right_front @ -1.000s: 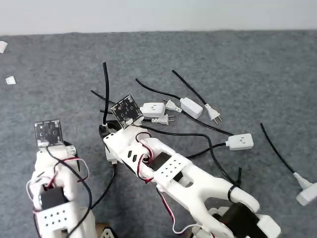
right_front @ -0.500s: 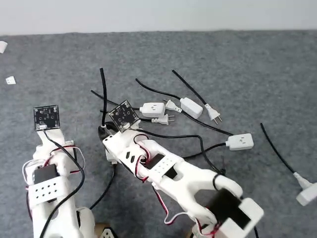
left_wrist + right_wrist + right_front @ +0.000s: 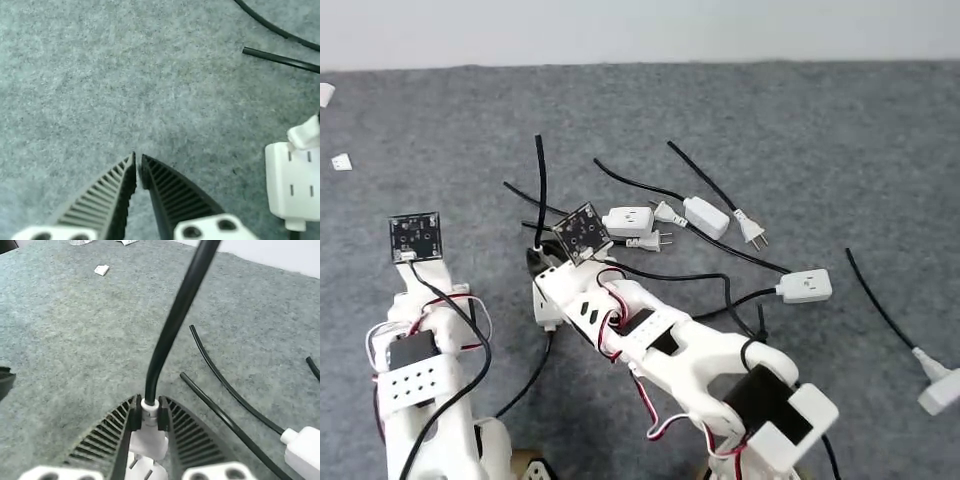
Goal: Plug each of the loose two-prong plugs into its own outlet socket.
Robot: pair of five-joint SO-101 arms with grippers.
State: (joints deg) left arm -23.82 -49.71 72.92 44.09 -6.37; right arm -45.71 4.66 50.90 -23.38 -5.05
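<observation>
The right gripper [image 3: 148, 406] has its ridged jaws clamped on a white two-prong plug [image 3: 149, 437]. They grip it at the neck, where its black cable [image 3: 175, 322] leaves the body. The cable rises steeply up and away from the jaw tips, above the grey felt-covered table [image 3: 65, 340]. Beyond these jaws and off to one side, two loose black cords [image 3: 225, 385] lie on the felt. One of them ends in a white moulded piece [image 3: 302, 447], well apart from the jaws. The left gripper [image 3: 137, 162] hangs over bare felt with its jaws drawn together, only a sliver showing between the tips and nothing held between them. Beside these jaws, but not touching them, lies a white outlet socket [image 3: 295, 187] with its slots facing up. A cut cord end [image 3: 280, 57] lies farther out beyond the tips. In the high view, more of the task's parts lie scattered past the right jaws. Nearest is a second white socket [image 3: 628, 220], with a loose plug [image 3: 655, 241] just beside it. Farther off are a white block on a cord [image 3: 706, 216], another loose plug [image 3: 750, 230], and a third socket [image 3: 806, 286] well apart from both grippers.
</observation>
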